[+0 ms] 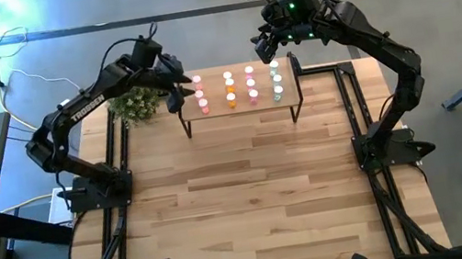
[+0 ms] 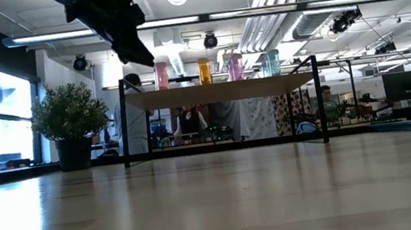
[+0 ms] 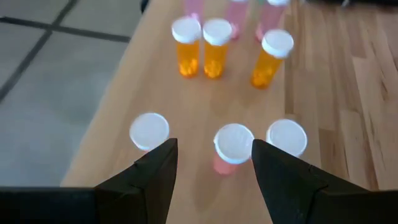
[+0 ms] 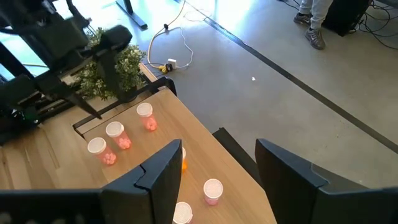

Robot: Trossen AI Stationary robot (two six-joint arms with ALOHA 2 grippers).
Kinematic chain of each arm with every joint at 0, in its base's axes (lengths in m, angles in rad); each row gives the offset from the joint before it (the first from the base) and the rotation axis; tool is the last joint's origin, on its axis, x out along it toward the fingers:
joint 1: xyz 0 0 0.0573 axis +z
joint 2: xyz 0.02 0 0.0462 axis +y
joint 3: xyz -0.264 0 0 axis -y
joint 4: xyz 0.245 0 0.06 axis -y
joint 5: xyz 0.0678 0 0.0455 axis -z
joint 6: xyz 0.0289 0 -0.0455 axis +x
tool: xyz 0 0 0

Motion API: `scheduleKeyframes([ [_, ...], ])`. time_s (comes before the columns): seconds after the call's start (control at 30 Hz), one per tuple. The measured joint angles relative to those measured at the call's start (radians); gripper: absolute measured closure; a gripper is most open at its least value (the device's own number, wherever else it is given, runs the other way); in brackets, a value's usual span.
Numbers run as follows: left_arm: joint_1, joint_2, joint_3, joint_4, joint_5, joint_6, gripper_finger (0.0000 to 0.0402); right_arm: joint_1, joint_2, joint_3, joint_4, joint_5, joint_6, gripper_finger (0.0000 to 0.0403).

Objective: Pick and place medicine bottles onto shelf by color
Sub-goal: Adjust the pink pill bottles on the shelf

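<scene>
Bottles (image 1: 240,87): standing upright on the shelf (image 1: 287,98), sorted in 4 columns by colour, pale red, orange, pink, green.
Worktop (image 1: 250,191): no bottle seen lying on it; sorting looks finished or nearly so.
Left tool (image 3: 214,165): spread, empty, hovering just above the pale red row (image 3: 232,146).
Right tool (image 4: 217,168): spread, empty, raised above the shelf's green end.
Remaining: probably only pulling both arms back.

Bright, window glare at left, sharp
</scene>
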Motion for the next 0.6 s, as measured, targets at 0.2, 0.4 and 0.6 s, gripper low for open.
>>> scheduleKeyframes([
  [0.2,-0.015,0.007,0.0,-0.011,-0.002,0.002,0.0207,0.0,0.0,0.0,0.0,0.0,0.0,0.0208],
  [0.4,-0.033,0.008,0.0,-0.04,-0.006,-0.001,0.0207,0.0,0.0,0.0,-0.004,0.0,0.0,0.0208],
  [0.6,-0.05,0.011,0.0,-0.04,-0.032,-0.001,0.0207,0.0,0.0,0.0,-0.022,0.0,0.0,0.0208],
])
